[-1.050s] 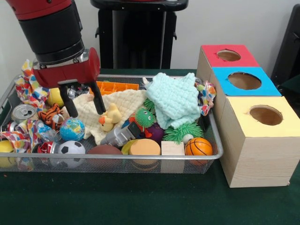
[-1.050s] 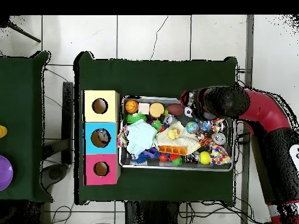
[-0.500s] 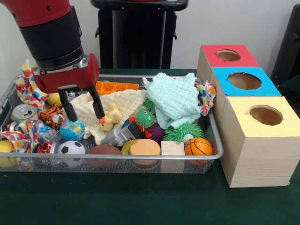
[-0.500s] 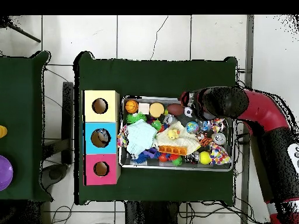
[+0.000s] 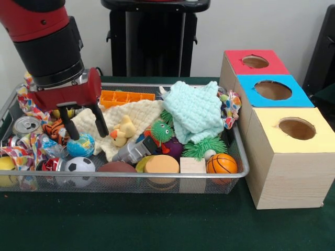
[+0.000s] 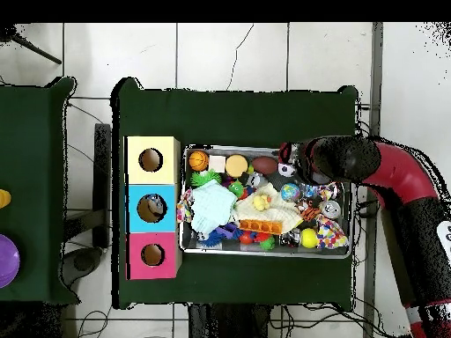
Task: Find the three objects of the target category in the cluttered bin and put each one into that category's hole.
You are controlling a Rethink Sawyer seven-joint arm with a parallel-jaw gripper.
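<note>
My gripper (image 5: 88,134) is open and hangs low over the left part of the wire bin (image 5: 157,177). Its two black fingers (image 5: 100,121) stand just above the blue globe ball (image 5: 81,145), touching nothing. A soccer ball (image 5: 78,167), a brown football (image 5: 116,168) and an orange basketball (image 5: 221,163) lie along the bin's front wall. To the right stand three boxes with round holes: red (image 5: 255,61), blue (image 5: 272,90) and yellow (image 5: 297,128). In the overhead view my arm (image 6: 339,158) covers the gripper beside the globe ball (image 6: 290,191).
The bin also holds a cream cloth (image 5: 131,117), a mint cloth (image 5: 196,110), a yellow duck (image 5: 123,130), a green spiky toy (image 5: 161,132), a tin can (image 5: 25,125), an orange tray (image 5: 128,97) and patterned fabric (image 5: 31,102). The bin's wire walls stand close around the gripper.
The gripper has shifted left in the front view and dropped lower, now standing over the globe ball. It stays open and nothing in the bin has moved.
</note>
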